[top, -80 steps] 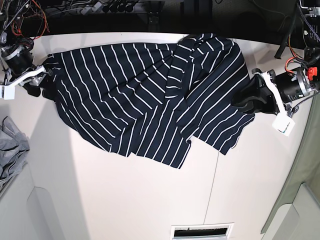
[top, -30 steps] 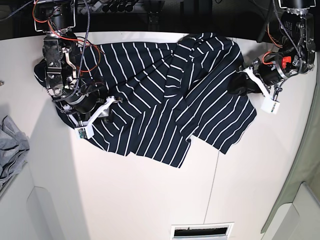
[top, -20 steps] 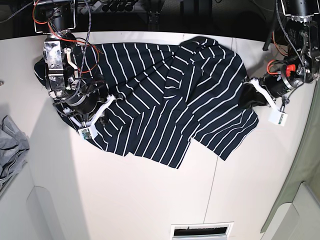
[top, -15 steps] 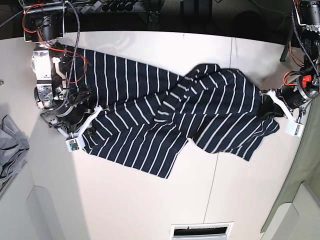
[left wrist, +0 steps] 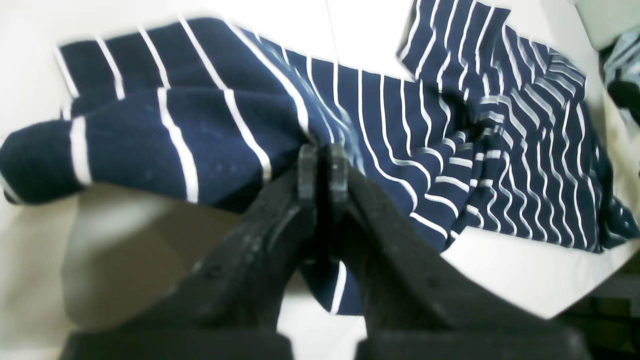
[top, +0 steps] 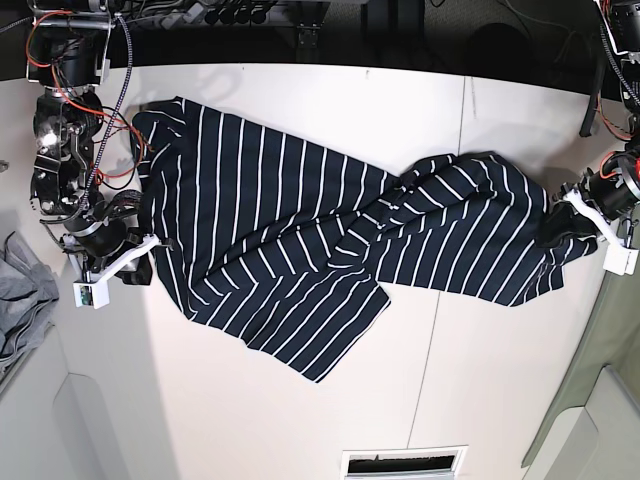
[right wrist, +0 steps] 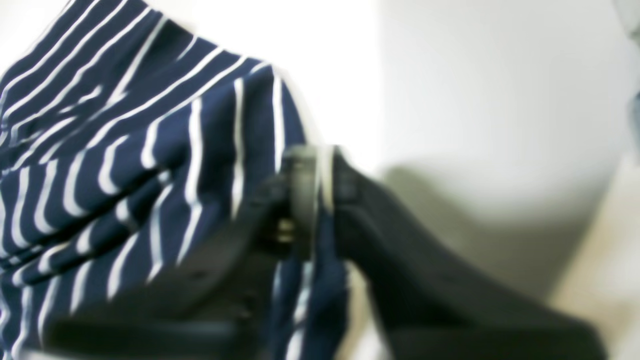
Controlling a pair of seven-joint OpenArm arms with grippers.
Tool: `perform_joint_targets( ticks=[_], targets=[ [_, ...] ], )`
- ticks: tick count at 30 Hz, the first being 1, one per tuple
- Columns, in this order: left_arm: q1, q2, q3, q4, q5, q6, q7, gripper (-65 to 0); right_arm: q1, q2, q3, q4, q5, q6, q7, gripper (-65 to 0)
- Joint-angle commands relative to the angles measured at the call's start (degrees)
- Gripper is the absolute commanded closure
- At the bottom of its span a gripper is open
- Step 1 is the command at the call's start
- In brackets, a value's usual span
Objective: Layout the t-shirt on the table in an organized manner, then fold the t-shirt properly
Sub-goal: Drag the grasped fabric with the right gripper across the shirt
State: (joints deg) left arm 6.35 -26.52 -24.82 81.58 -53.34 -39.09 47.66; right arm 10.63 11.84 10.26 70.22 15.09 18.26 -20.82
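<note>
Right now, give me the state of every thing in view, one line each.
t-shirt: stretched between both arms, twisted and bunched mid-body, not flat.
left gripper: shut on the shirt's edge.
right gripper: pinching shirt fabric.
grey cloth: crumpled at the table's edge.
table: partly covered by the shirt.

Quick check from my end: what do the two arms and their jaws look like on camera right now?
Right arm: bare metal and black joints, with red and black cables looped along it. Both grippers, right and left, have matte black jaws beside a white bracket carrying a small white camera box.
</note>
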Motion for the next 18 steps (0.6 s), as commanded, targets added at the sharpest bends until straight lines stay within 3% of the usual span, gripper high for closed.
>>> perform_joint_targets(
  ticks=[1, 3, 8, 15, 18],
  targets=[
    [-0.5, -0.7, -0.4, 0.9, -1.3, -0.9, -1.0, 0.0, 0.6, 0.1, 0.2, 0.9, 2.1, 1.6, 1.1, -20.3],
    [-0.6, 0.1, -0.4, 0.9, -1.3, -0.9, -1.1, 0.0, 0.1, -0.8, 0.2, 0.9, 4.0, 5.1, 0.8, -27.2],
    [-0.5, 1.2, -0.4, 0.9, -1.3, -0.9, -1.0, -12.5, 0.1, -5.9, 0.1, 0.9, 10.1, 13.8, -2.1, -27.8],
    [-0.5, 1.1, -0.4, 0.9, -1.3, -0.9, -1.1, -13.8, -0.2, -14.3, -2.8, 0.9, 11.2, 14.6, -5.3, -28.9],
    [-0.5, 1.1, -0.4, 0.9, -1.3, -0.9, -1.1, -13.8, -0.7, -16.1, -7.8, 0.9, 8.8, 14.5, -4.7, -39.3]
  ],
)
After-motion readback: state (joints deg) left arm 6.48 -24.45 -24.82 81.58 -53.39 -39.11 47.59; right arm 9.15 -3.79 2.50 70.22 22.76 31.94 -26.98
